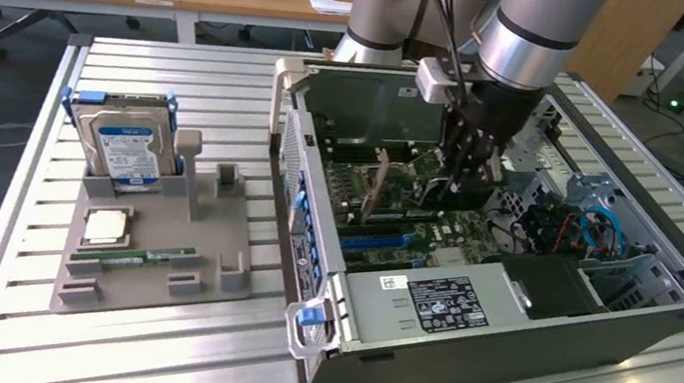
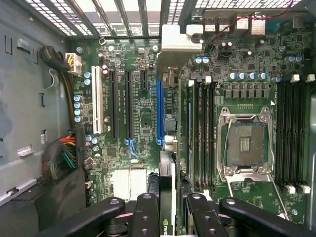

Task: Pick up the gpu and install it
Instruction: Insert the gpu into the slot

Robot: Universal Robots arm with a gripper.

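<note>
PC case (image 1: 493, 352) lies open on its side with the motherboard (image 2: 247, 64) facing up, and the arm reaches down into it. The gpu (image 2: 167, 182) sits in the gripper (image 2: 170, 217), whose fingers are pinched narrow on the card's upper edge, one on each face. It hangs above the board, alongside the blue slot (image 2: 159, 111) and to its right in the wrist view, not seated. The card stands on edge and shows edge-on in the wrist view. Its long axis runs parallel to the blue slot and its connector edge points down at the board. Can't tell which end carries the bracket. To do this step well, likely needs: card centred over the blue slot's full length, faces plumb with no tilt, bracket end toward the case's rear wall. Then a straight push down with even pressure, since any skew risks jamming on the slot's lip.
</note>
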